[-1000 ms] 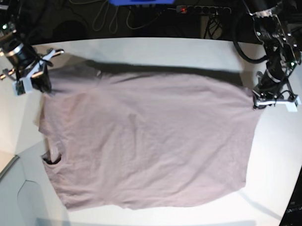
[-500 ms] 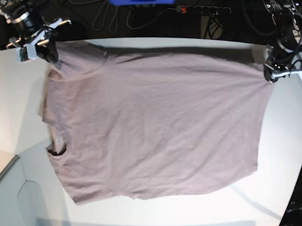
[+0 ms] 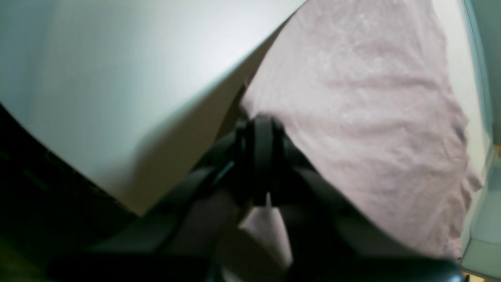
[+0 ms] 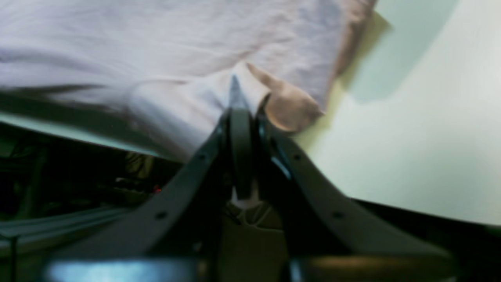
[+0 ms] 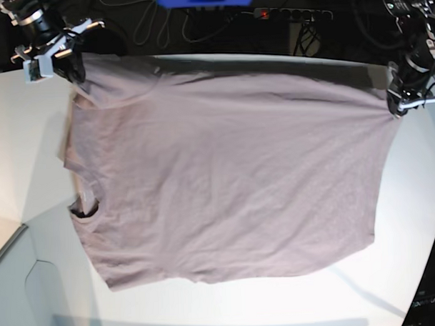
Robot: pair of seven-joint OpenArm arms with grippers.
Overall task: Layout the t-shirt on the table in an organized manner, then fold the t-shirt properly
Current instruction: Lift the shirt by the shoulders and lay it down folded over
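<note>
while both wrist views blur, the left gripper [image 5: 401,103] and right gripper [image 5: 60,62] each pinch tight on a corner of the t-shirt [image 5: 225,177], spread over the table [image 5: 24,141]; fingertips hidden in cloth.

One t-shirt [image 5: 225,177], two hands

Two black arms with ringed wrist joints, white angular brackets fitted at the left gripper [image 5: 401,103] and right gripper [image 5: 70,64], black cables looped along the left arm, dark tapering fingers [image 4: 188,176] dotted with small round screw holes seen in wrist views
</note>
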